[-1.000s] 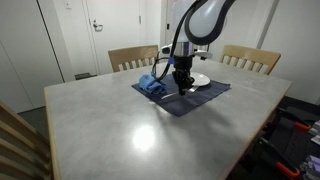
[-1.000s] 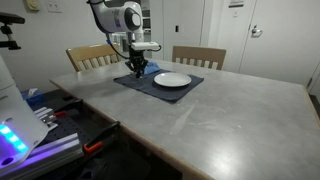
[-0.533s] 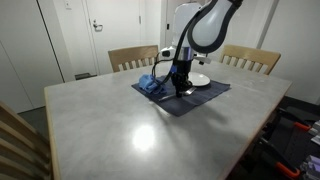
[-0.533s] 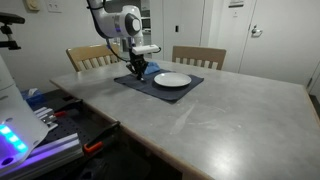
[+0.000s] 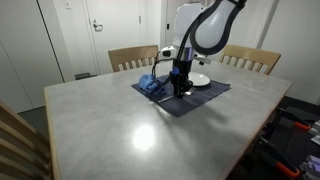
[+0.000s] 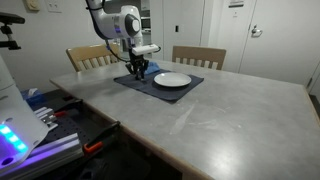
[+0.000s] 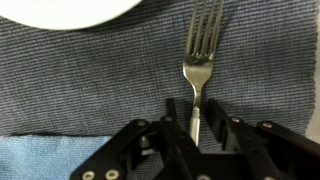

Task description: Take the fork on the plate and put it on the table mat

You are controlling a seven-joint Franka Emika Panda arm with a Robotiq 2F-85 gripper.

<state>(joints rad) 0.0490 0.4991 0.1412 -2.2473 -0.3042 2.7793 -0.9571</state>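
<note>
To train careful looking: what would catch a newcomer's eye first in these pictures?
In the wrist view, the fork lies on the dark mat, its handle between the fingers of the gripper. In an exterior view the robot arm bends over the grey table, with a white plate on the mat and a blue cloth at its edge.

In the wrist view the fork (image 7: 199,75) has its tine tips clipped by the top edge and its handle end hidden behind the pincer (image 7: 197,135); contact is unclear. The plate (image 7: 70,8) shows only a sliver. In one exterior view the fork is too small to find.
</note>
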